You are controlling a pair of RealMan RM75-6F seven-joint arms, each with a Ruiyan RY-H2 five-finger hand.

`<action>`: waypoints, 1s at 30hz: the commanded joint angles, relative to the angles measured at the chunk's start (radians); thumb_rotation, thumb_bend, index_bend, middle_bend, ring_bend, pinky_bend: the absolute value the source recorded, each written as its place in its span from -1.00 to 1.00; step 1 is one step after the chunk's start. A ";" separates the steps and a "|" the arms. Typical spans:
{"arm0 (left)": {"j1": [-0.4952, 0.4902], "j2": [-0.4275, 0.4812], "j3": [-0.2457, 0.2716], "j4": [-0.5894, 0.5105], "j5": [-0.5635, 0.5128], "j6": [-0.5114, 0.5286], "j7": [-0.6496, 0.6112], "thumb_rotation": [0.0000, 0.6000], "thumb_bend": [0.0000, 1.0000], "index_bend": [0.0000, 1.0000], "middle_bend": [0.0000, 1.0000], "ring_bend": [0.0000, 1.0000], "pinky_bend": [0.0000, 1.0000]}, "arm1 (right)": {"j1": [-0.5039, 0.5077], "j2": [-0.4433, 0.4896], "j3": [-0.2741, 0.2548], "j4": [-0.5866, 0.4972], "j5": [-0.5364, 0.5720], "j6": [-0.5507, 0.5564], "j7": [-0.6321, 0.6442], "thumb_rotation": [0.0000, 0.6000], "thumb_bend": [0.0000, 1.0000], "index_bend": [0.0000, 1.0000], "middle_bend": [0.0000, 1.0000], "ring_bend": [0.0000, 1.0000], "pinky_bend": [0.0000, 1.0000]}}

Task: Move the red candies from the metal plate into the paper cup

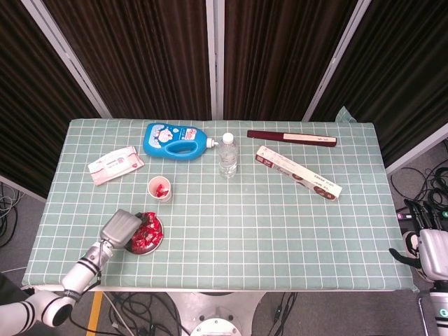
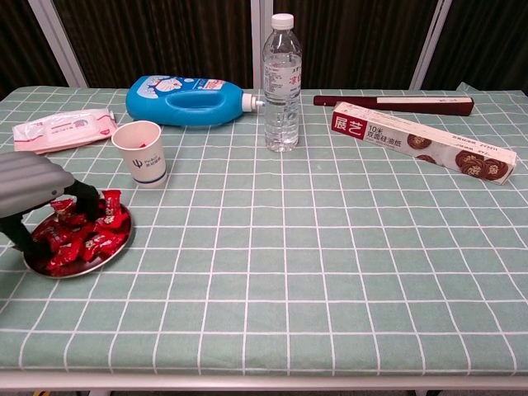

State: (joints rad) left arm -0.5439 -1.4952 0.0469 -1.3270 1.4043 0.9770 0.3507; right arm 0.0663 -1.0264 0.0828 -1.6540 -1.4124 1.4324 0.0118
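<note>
My left hand (image 2: pixel 37 183) sits over the metal plate (image 2: pixel 115 251), fingers reaching down among the red candies (image 2: pixel 87 235); I cannot tell whether it grips one. My right hand (image 1: pixel 428 246) hangs off the table's edge, its grip unreadable. Beyond the plate stands the paper cup (image 2: pixel 140 153).

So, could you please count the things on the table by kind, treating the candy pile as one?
Bottles: 2, blue detergent bottle, water bottle
Boxes: 1, long baking-paper box
Folding fan: 1
Wipes pack: 1
Paper cup: 1
Metal plate: 1
Candy pile: 1
Total: 8
</note>
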 commanded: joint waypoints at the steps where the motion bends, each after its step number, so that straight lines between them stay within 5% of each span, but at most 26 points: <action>1: -0.001 -0.006 -0.001 0.008 0.007 0.001 -0.008 1.00 -0.61 0.05 0.09 0.79 1.00 | 0.001 -0.001 0.001 0.000 0.001 -0.001 -0.001 1.00 -0.93 -1.00 -0.79 -1.00 -0.43; 30: -0.042 0.010 -0.016 0.002 0.041 -0.048 -0.134 1.00 0.09 0.49 0.51 0.83 1.00 | -0.001 -0.001 0.003 0.012 0.009 -0.004 0.012 1.00 -0.93 -1.00 -0.77 -1.00 -0.40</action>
State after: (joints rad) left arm -0.5812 -1.4952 0.0362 -1.3125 1.4483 0.9331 0.2274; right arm 0.0657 -1.0278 0.0858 -1.6422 -1.4036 1.4279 0.0232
